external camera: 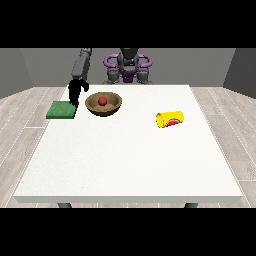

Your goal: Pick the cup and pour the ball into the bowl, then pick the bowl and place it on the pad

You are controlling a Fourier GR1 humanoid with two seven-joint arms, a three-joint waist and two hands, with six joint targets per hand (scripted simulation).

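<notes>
Front view, red ball (103, 101) sitting in round brown wooden bowl (103, 104), yellow cup (170, 119) lying on its side at right, flat green pad (61, 110) at left, black hand (76, 92) above pad, finger state unclear, white table (130, 160).

I see the yellow cup (170, 119) lying on its side on the white table, right of centre in the front view, its open end turned toward the view's left and slightly toward the camera; a red and green patch shows low on its side. I log the red ball (103, 101) inside the brown wooden bowl (103, 104), resting at the bowl's middle. The bowl stands upright on the table, left of centre, well apart from the cup. The green pad (61, 110), flat and roughly square, lies near the table's left edge, just beside the bowl, a narrow strip of table between them.
</notes>
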